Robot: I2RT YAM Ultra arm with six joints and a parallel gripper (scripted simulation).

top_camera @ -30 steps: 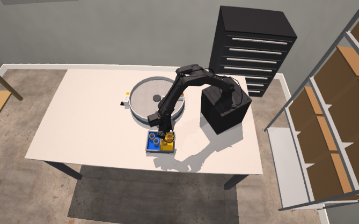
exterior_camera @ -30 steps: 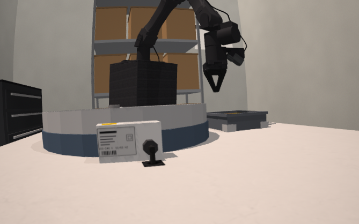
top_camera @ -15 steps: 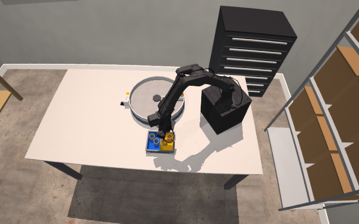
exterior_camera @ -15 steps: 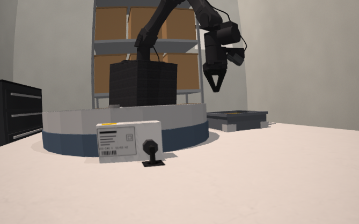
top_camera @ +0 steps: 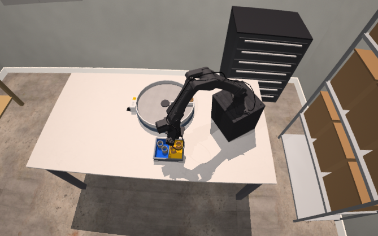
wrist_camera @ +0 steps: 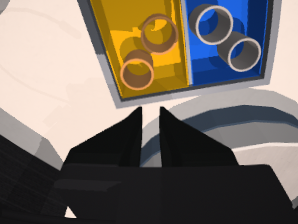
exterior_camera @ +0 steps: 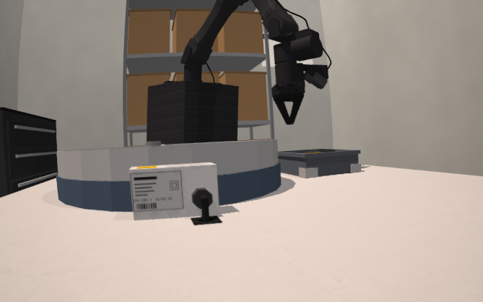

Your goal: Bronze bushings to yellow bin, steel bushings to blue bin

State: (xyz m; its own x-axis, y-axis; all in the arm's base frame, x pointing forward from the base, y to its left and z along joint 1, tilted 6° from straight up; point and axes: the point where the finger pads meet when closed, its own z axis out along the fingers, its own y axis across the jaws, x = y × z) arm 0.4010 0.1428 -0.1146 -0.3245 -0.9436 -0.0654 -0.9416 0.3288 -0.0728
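Observation:
My gripper (top_camera: 170, 142) (exterior_camera: 289, 123) (wrist_camera: 150, 113) is nearly closed, with a narrow empty gap between the fingertips. It hangs above the turntable-side edge of the bin tray. In the yellow bin (top_camera: 179, 155) (wrist_camera: 107, 15) are two bronze bushings, one (wrist_camera: 162, 44) beside the other (wrist_camera: 138, 81). In the blue bin (top_camera: 157, 154) (wrist_camera: 200, 76) are two steel bushings, one (wrist_camera: 221, 33) beside the other (wrist_camera: 246, 58). On the turntable (top_camera: 150, 99) (exterior_camera: 168, 154), a bronze piece (top_camera: 191, 100) shows near the right rim, mostly hidden by the arm. The arm also hides part of the disc.
A white bar (top_camera: 188, 103) crosses the turntable's right side, and a dark hub (top_camera: 165, 103) stands at its centre. A white control box (top_camera: 133, 104) (exterior_camera: 173, 191) stands at its left. The arm's black base (top_camera: 230, 126) (exterior_camera: 194, 112) stands to the right. The turntable rim is raised.

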